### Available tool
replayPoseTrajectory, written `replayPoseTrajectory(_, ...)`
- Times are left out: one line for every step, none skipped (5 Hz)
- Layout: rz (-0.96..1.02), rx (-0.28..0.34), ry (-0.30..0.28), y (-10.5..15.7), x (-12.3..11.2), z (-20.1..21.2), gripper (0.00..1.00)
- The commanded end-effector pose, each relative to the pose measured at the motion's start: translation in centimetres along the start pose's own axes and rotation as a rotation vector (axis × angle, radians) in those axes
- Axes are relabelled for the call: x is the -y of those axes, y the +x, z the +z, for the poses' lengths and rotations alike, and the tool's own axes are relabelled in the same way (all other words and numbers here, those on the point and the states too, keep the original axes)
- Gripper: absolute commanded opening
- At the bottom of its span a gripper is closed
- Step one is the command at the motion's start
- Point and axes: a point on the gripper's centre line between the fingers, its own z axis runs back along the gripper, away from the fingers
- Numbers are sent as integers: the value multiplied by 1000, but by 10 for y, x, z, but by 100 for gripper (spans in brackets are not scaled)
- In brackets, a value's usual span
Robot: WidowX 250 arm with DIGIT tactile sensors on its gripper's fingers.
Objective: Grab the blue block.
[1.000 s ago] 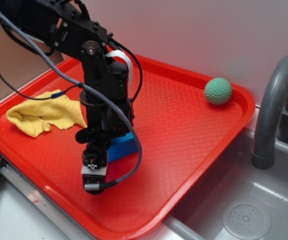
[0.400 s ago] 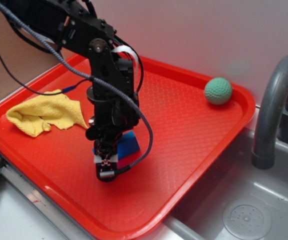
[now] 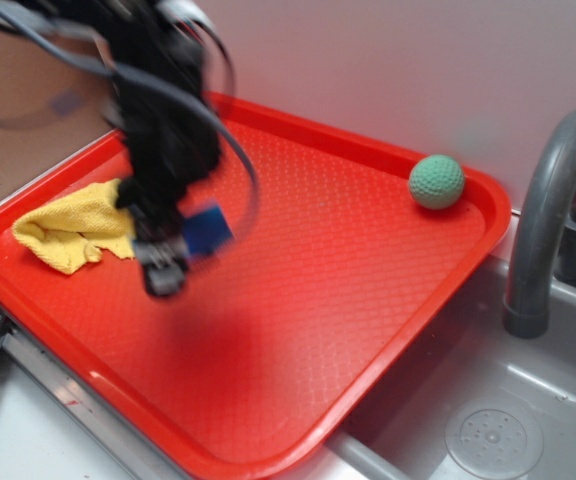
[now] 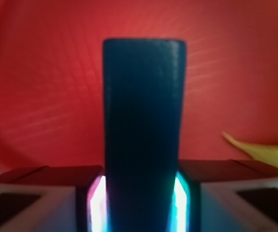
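While pinching the blue block (image 3: 208, 230) between both fingers (image 4: 96, 205), hold the squeeze on the gripper (image 3: 165, 272) constant and do not loosen it. Seen from the wrist: block (image 4: 144, 125) clamped at one end between the two pads, pressed on either flank, most of its length jutting out past the fingertips over the red tray (image 4: 42, 96). Judged a narrow hold, so treat it as one that can pivot or slide.

Seen from outside: much motion blur on arm and gripper, block sitting at the gripper's side, apparently clear of the tray (image 3: 368, 330) to judge by the dark shadow beneath, just beside the yellow cloth (image 3: 63, 235). Cannot tell from this view how high.

For a clean finish:
- Move slowly and straight; avoid jerks or quick wrist turns that could swing the free end loose.
- Stay off the cloth (image 4: 264, 150), whose corner shows at the wrist view's right edge, so as not to snag it.
- Stay over the tray and well apart from the green ball (image 3: 436, 181) at the far corner and the sink (image 3: 528, 400).
- Check that the block sits centred between the pads before calling the grab done.
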Motion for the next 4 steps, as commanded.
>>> replayPoseTrajectory(345, 187, -81, -34, -26, 104, 0)
replayPoseTrajectory(389, 281, -46, -51, -24, 152, 0)
replayPoseTrajectory(447, 335, -98, -49, -25, 157, 0)
replayPoseTrajectory(414, 305, -93, -45, -28, 148, 0)
